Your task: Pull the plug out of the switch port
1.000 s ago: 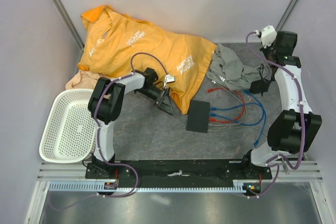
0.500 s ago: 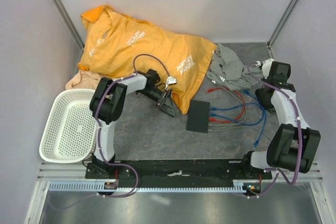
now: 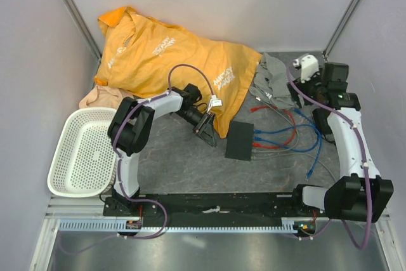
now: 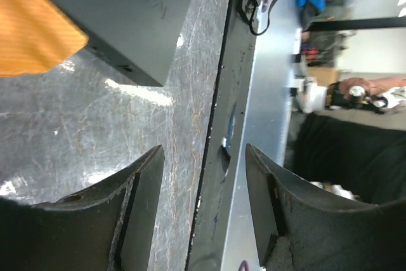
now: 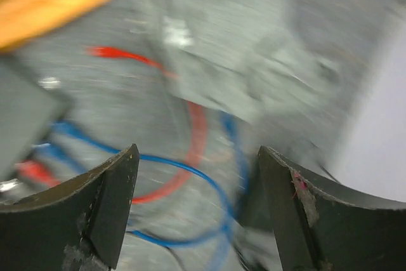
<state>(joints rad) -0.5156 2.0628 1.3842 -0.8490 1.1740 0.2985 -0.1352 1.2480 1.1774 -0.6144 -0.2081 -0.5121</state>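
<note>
The switch (image 3: 240, 141) is a flat black box in the middle of the table, also at the top of the left wrist view (image 4: 114, 17). Blue and red cables (image 3: 279, 136) run into the switch port side (image 3: 254, 139) on its right edge; the plugs themselves are visible there. My left gripper (image 3: 207, 130) (image 4: 203, 157) hangs open just left of the switch, with nothing between its fingers. My right gripper (image 3: 299, 97) (image 5: 198, 153) is open above the cable loops (image 5: 190, 176), right of the switch. That view is blurred.
An orange shirt (image 3: 171, 61) covers the back left and overlaps the switch's far left corner. A grey cloth (image 3: 276, 80) lies at the back right. A white basket (image 3: 82, 153) stands at the left edge. A loose blue plug end (image 3: 309, 174) lies near the front right.
My right gripper went from shut to open while its arm swung from the back right corner down over the cables. The left gripper shifted slightly right toward the switch.
</note>
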